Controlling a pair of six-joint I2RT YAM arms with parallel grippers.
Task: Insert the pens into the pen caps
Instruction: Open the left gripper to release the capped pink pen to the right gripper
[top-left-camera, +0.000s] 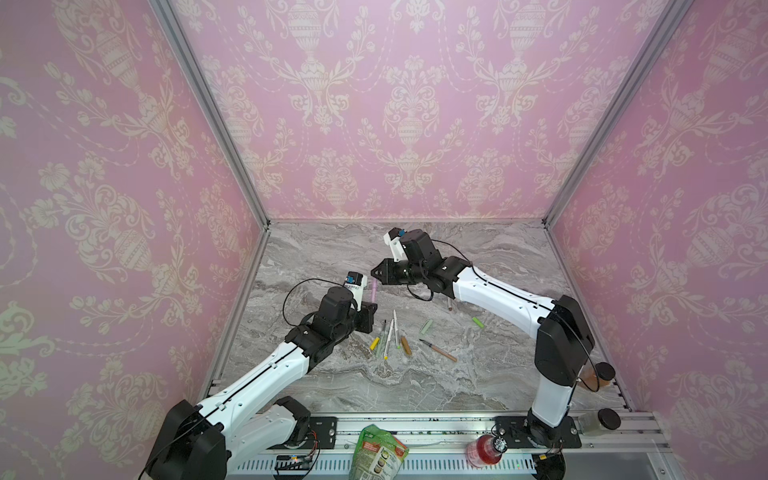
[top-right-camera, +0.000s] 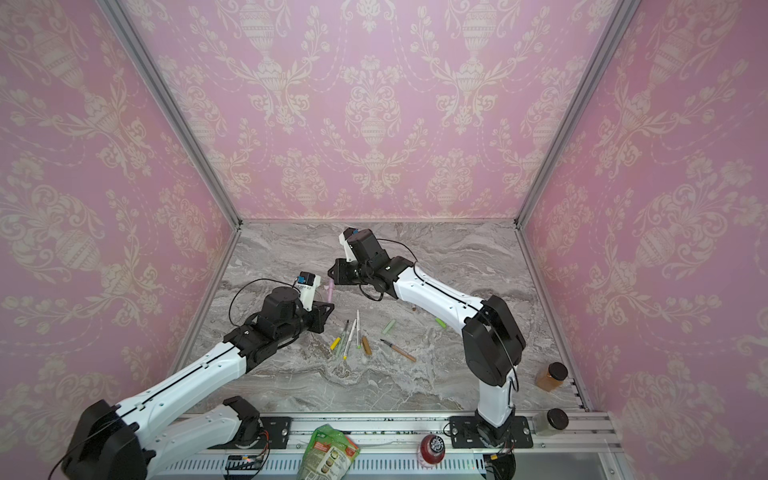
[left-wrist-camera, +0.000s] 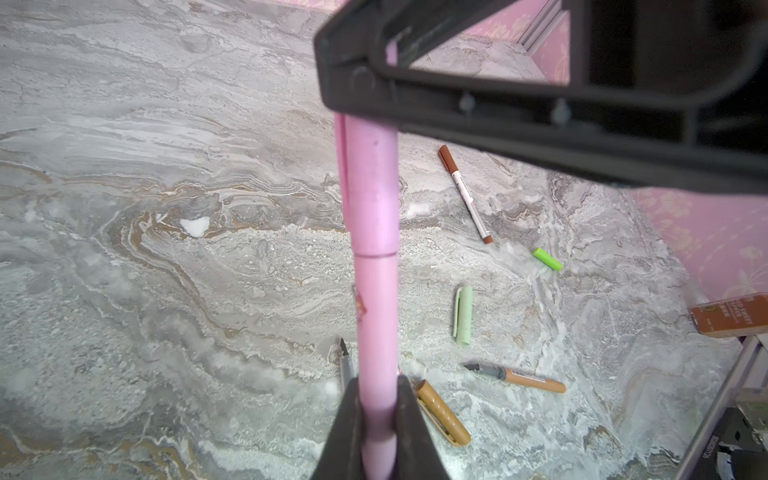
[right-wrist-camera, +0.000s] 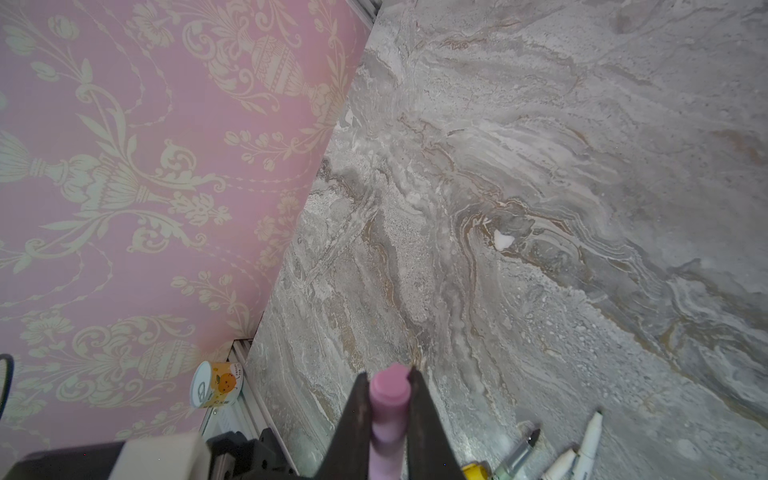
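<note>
Closest, on the front rail (top-left-camera: 436, 432), lies a crumpled green printed pouch (top-left-camera: 376, 455), lettering too small to read, beside a bottle of red liquid (top-left-camera: 478, 453) with unreadable white print on its dark lid. By the grey marble table's (top-left-camera: 415, 386) right front corner stand a black-lidded jar of orange-brown powder (top-left-camera: 596, 376) and a black-lidded clear jar (top-left-camera: 602, 420), contents unclear. Above the table, the left gripper (left-wrist-camera: 377, 380) is clenched on the pink pen barrel (left-wrist-camera: 374, 316); the right gripper (right-wrist-camera: 389, 374) clamps the pink cap (right-wrist-camera: 388, 392), meeting the barrel at a seam. A tan pen (top-left-camera: 440, 352) lies loose below.
</note>
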